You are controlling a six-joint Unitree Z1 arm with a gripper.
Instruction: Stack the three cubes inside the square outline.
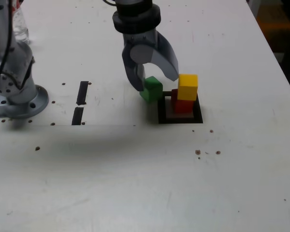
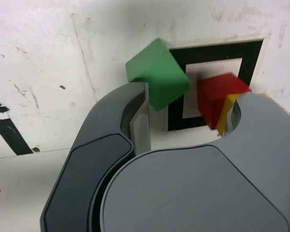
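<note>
White tabletop: yellow block sits on red block inside black-tape square outline. Gripper jaws spread above green block, just outside the outline. Next: pinch, lift, place on yellow.

Ext cam high, angled down; wrist cam close; both share square outline.

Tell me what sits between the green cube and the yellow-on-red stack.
Only the square outline's black tape edge and bare white table, per both views; the pincer hangs above.
</note>
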